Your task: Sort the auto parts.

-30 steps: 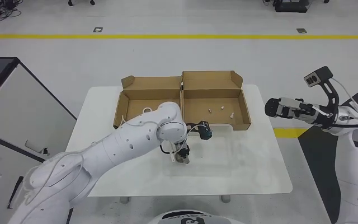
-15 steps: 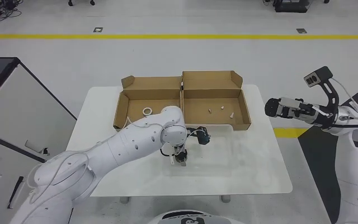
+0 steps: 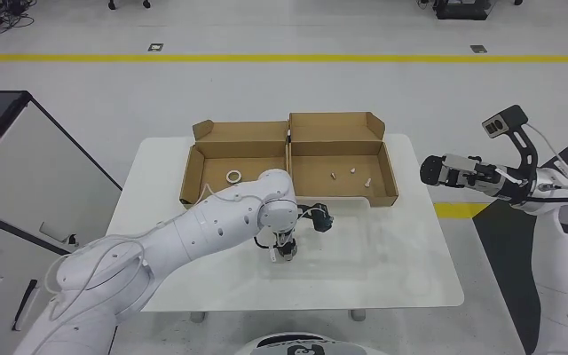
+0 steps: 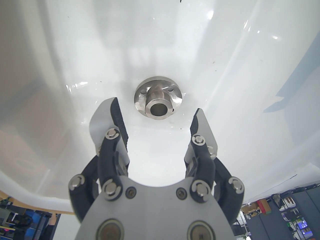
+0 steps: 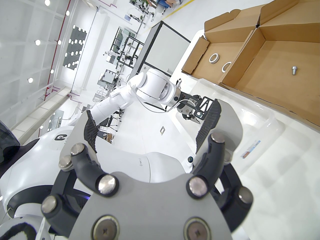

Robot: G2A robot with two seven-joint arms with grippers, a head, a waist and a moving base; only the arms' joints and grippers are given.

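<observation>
Left gripper [image 4: 156, 106] fingers [image 4: 120, 121] apart above the white bench [image 4: 237, 51], steel flanged bushing [image 4: 157, 93] standing just past and between their tips, untouched, from above hard to make out under the wrist, right gripper [image 5: 151, 109] fingers [image 5: 207, 123] spread, empty, beyond the bench edge

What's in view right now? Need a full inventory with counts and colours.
table: 1, white, centre.
ring box: 1, brown cardboard, open, table's far side.
small-parts box: 1, brown cardboard, open, beside the ring box.
rings: 2, white, in the ring box.
small parts: 3, pale, in the small-parts box.
flanged bushing: 1, silver metal, in a tray on the table.
left gripper: 1, open, over the flanged bushing.
right gripper: 1, open, beyond the table's right edge.
</observation>
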